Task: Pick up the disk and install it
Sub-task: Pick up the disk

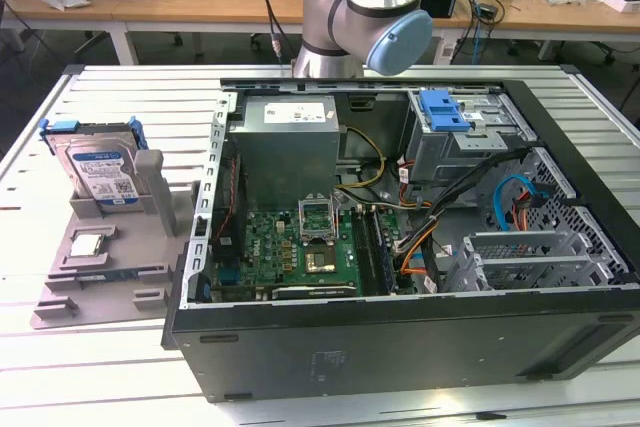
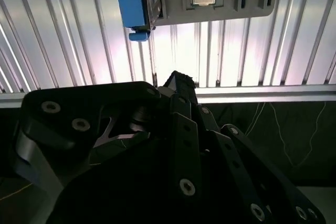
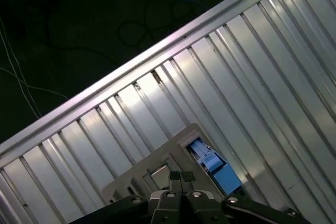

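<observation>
Blue-framed disk point(image 3: 210, 162) in grey holder point(image 1: 155, 187), below tool point(image 3: 181, 178), untouched.

Fingers point(image 3: 176, 178) were pinched together over the grey holder point(image 3: 173, 148), disk point(image 3: 212, 165) sitting in it on the ribbed bench point(image 3: 252, 87).

The arm point(image 1: 365, 7) is a silver tube with pale blue round joint caps and grey housings; the gripper point(image 2: 176, 79) is matte black, its linkage bars studded with silver screws
</observation>
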Robot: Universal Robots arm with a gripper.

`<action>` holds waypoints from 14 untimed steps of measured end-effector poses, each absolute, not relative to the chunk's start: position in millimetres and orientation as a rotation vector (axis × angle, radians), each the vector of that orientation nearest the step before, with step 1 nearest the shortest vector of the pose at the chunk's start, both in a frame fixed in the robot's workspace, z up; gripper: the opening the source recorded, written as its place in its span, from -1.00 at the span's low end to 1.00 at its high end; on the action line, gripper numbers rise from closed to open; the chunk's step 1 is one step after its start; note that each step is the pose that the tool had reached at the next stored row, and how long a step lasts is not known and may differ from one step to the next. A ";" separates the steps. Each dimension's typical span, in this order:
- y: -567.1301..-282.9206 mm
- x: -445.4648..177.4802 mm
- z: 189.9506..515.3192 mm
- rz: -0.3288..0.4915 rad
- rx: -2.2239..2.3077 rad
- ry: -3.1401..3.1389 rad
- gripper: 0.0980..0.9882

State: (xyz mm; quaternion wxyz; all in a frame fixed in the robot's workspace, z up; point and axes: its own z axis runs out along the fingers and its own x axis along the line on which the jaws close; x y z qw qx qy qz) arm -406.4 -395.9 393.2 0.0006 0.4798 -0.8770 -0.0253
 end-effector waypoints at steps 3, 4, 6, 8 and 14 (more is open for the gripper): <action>-395.9 -406.4 393.2 -0.079 1.569 -2.718 -0.98; -395.9 -406.4 393.2 -0.079 1.581 -2.711 -0.98; -395.9 -406.4 393.2 -0.079 1.608 -2.694 -0.98; -395.9 -406.4 393.3 -0.079 1.632 -2.679 -0.98; -395.9 -406.4 393.2 -0.079 1.710 -2.628 -0.98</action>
